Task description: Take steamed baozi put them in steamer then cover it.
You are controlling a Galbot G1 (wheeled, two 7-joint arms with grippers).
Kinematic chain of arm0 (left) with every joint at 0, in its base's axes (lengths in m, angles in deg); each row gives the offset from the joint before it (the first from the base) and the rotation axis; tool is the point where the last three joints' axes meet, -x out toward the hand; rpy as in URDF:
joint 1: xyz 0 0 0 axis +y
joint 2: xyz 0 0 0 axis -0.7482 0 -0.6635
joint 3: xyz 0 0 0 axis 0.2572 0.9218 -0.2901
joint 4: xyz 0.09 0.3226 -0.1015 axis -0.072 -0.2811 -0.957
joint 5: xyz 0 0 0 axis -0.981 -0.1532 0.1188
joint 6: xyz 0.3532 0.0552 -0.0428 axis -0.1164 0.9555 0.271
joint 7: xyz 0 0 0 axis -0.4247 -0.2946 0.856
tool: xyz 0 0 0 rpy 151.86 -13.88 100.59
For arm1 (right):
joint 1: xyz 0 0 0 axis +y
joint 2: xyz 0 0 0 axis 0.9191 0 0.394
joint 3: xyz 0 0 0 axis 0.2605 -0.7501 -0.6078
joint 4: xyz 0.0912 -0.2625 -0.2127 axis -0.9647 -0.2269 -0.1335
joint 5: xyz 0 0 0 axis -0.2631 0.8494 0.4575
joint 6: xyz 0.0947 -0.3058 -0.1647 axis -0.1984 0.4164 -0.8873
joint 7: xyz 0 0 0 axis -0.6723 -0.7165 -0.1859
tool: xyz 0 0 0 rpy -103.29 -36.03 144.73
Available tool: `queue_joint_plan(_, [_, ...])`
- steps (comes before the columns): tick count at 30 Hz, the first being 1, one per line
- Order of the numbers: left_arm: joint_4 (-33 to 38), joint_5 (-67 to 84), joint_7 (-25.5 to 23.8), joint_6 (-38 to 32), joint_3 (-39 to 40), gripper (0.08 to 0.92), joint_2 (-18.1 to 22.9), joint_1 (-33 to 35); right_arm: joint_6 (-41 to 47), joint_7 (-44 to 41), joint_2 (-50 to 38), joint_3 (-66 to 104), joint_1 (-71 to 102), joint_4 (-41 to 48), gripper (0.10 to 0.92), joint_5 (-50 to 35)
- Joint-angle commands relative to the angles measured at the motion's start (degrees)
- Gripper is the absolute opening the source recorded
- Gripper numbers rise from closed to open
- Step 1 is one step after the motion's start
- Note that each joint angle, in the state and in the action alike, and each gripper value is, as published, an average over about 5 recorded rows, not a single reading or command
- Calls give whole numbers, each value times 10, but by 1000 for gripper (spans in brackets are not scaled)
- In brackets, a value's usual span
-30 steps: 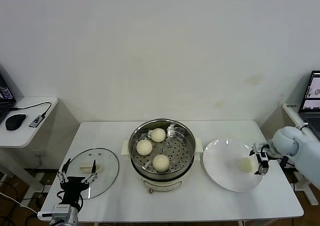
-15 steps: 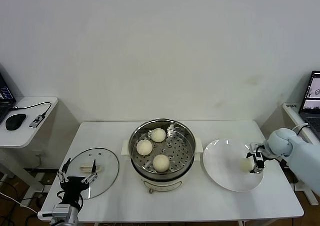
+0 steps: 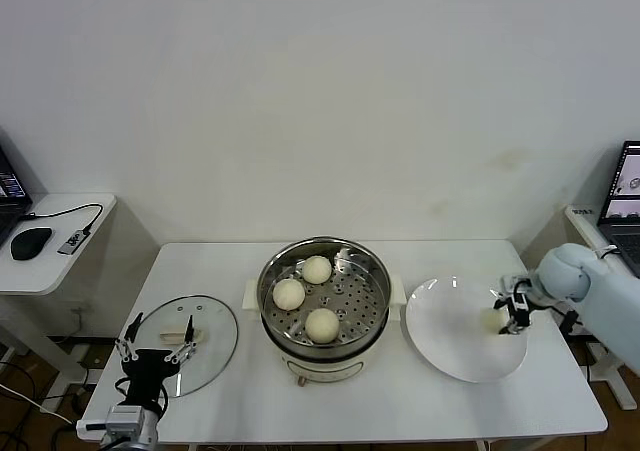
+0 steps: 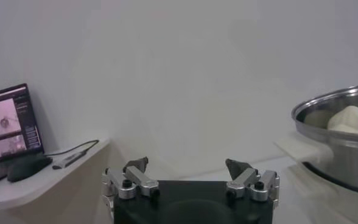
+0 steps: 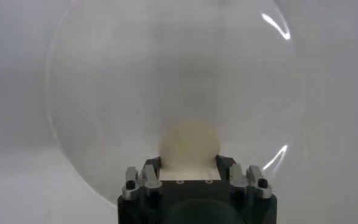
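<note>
The right gripper (image 3: 512, 312) has closed on the last steamed baozi (image 3: 492, 320) over the white plate (image 3: 445, 331). Three buns (image 3: 309, 296) sit in the steamer (image 3: 323, 301) mid-table. The cover (image 3: 187, 342) lies flat at the table's left end (nothing lies between plate and pot), with the left gripper (image 3: 156, 356) spread wide and empty beside it.

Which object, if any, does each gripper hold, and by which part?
The right gripper grips the small round cream-white bun on the flat white plate, fingers on its opposite sides. The left gripper is open, holding nothing.
</note>
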Motion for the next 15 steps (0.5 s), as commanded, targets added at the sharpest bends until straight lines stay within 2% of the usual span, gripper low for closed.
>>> queue_joint_plan(1, [1, 0, 0, -1, 1, 823, 0, 0, 19, -9, -41, -101, -166, -58, 553, -87])
queue_joint_plan(8, [-1, 0, 0, 0, 5, 823, -2, -3, 62, 0, -35, -244, -368, -137, 541, -196])
queue_joint_plan(15, [-5, -1, -1, 6, 12, 823, 0, -10, 138, 48, 41, -377, -517, -201, 535, -318])
